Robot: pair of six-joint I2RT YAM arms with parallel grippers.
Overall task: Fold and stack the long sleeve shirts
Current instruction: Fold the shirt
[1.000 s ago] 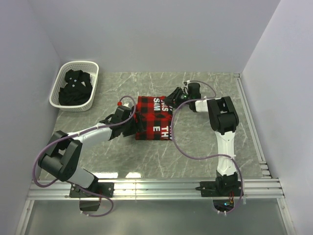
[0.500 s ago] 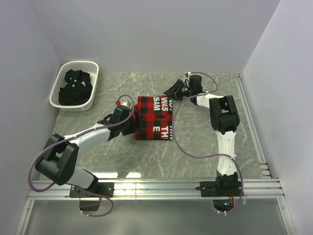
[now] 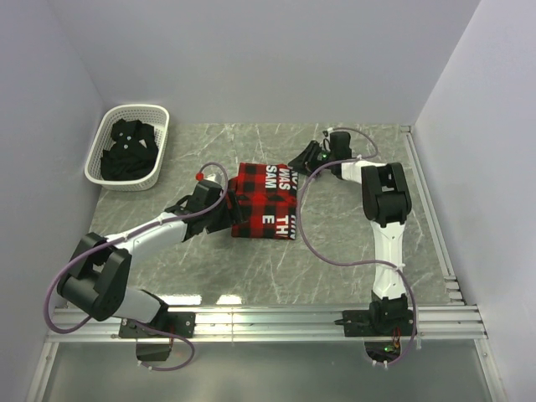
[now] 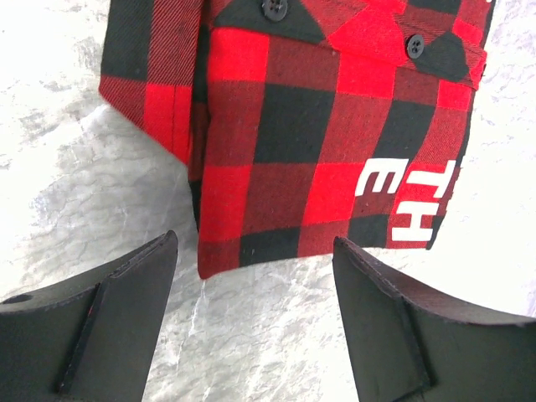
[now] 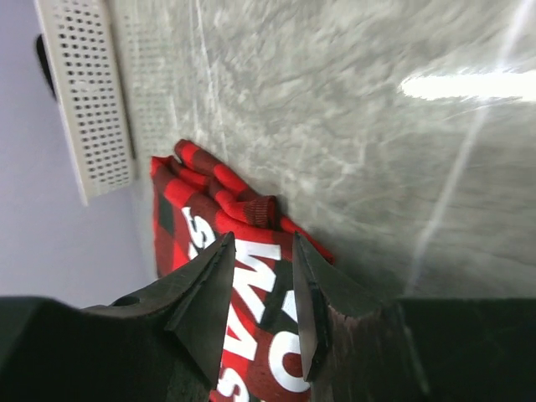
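Left jaws: the left gripper stands wide open with nothing in it. Its two fingers sit low over the table, one to each side of the near-left corner of the fold.

Right jaws: the right gripper is parted only a little. Nothing sits in the gap, and cloth and white lettering show beyond the tips.

What has changed, right: a second ago this gripper lay over the far-right corner of the bundle and hid some of the lettering. It has since drawn back to the far right, so it now hangs just off that corner and more letters show.

What has changed, left: little. The jaws are as wide as they were and the arm has only shifted slightly at the left edge.

Red-and-black flannel: a squared, folded bundle in the middle of the table, lying flat. It is held by neither gripper and has barely moved.

Black shirt: crumpled in the basket at the far left, well apart from the flannel.

Meaning for the task: both arms letting go of a tidy rectangle suggests the flannel's fold is done or nearly so. The black shirt is unfolded and nothing is stacked, so I judge the task about half done.

Likely next: fetch the black shirt from the basket.
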